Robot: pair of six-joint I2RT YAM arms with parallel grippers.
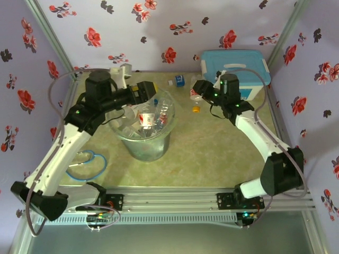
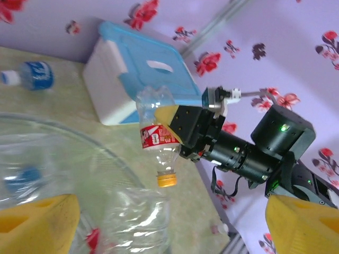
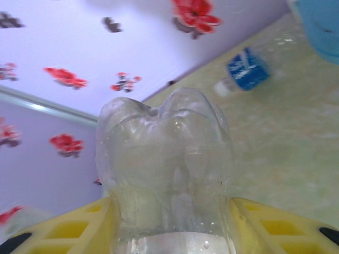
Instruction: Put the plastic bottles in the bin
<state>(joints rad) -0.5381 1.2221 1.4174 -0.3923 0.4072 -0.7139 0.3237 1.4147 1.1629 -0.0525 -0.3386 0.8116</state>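
Where the right hand (image 2: pixel 175 126) grips a bottle (image 2: pixel 157 136), a box (image 2: pixel 132 66) stands.

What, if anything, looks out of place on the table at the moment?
A blue-labelled bottle lies on its side near the back wall, outside the bin. The right claw grips a red-labelled bottle cap-down.

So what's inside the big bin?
The bin holds a clear bag and several plastic bottles, one with a red label. The left tool covers its far side, so anything there is hidden.
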